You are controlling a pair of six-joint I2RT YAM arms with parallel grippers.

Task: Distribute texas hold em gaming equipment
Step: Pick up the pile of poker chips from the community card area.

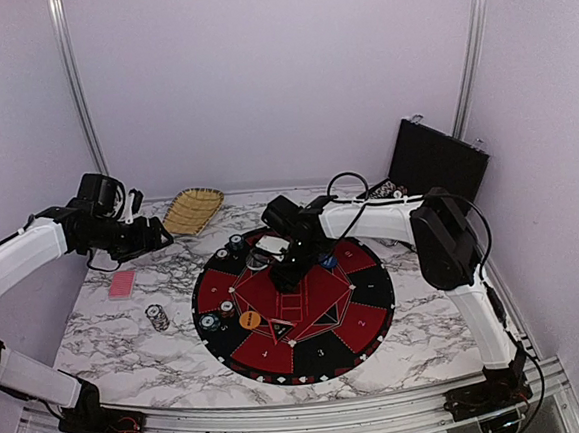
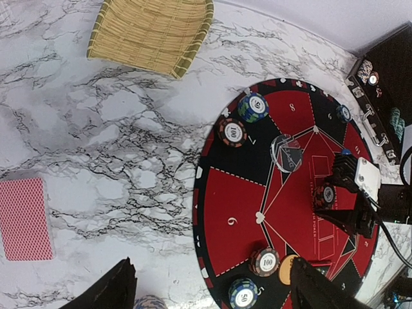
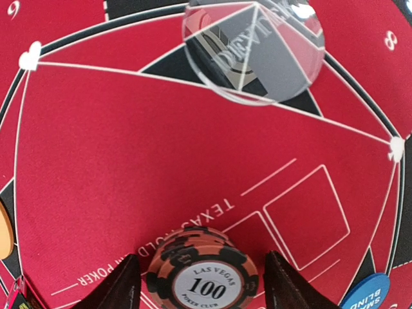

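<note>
A stack of orange-and-black 100 poker chips (image 3: 203, 273) stands on the red middle of the round mat (image 1: 358, 321). My right gripper (image 3: 203, 285) straddles it, open, with a gap on each side. A clear disc (image 3: 253, 48) lies beyond it, and a blue disc (image 3: 367, 293) is at the lower right. More chip stacks (image 2: 252, 107) (image 2: 265, 262) and an orange disc (image 2: 288, 270) sit on the mat's left side. Pink-red-backed cards (image 1: 122, 283) and another chip stack (image 1: 157, 317) lie on the marble. My left gripper (image 2: 212, 290) hangs open over the table's left side, holding nothing.
A woven basket (image 1: 193, 209) sits at the back left. A black case (image 1: 438, 160) leans at the back right with chips in front of it. The right arm (image 1: 370, 215) reaches across the back of the mat.
</note>
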